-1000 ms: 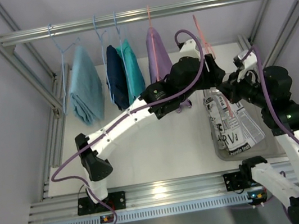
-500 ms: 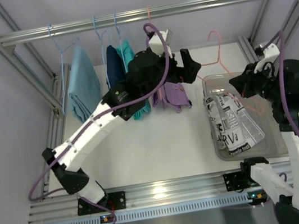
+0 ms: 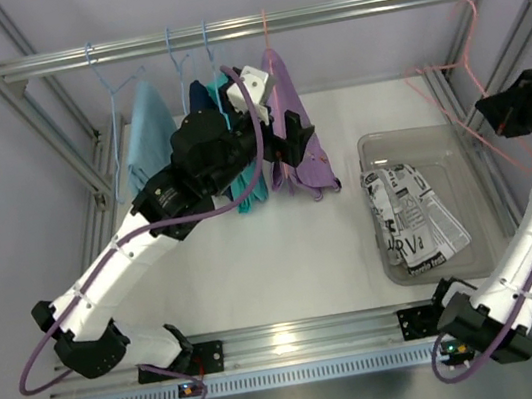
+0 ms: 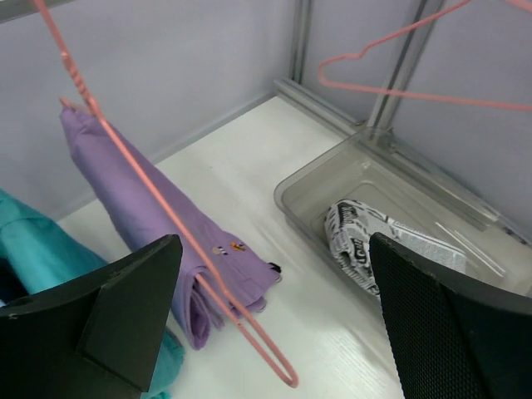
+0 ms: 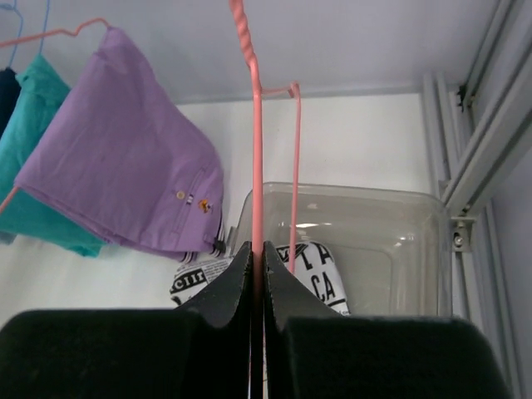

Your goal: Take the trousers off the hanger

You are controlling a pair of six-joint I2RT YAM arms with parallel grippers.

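Newsprint-patterned trousers (image 3: 416,221) are seen lying loose in the clear bin (image 3: 407,132) on the worktop (image 3: 285,257). Beyond, the bare pink hanger (image 5: 257,125) is held aloft by the right wall, pinched in the right claw (image 5: 258,249), seemingly to clear the bin. The left claw (image 4: 283,307), spread wide, is poised beside purple trousers (image 4: 158,216) hung from the rail (image 3: 269,24).

The hanger (image 5: 257,150) is pink. The trousers (image 3: 416,221) are white with black newspaper-style print, and the bin (image 3: 419,145) around them is clear with a grey tinge. Other trousers (image 5: 125,150) are purple with small dark and orange marks. Beside them are a teal garment (image 5: 37,150), a navy one (image 3: 199,97) and a light-blue one (image 3: 145,127). The desk (image 3: 287,267) is white. The left pincer (image 4: 270,249) and right pincer (image 5: 257,249) are black.
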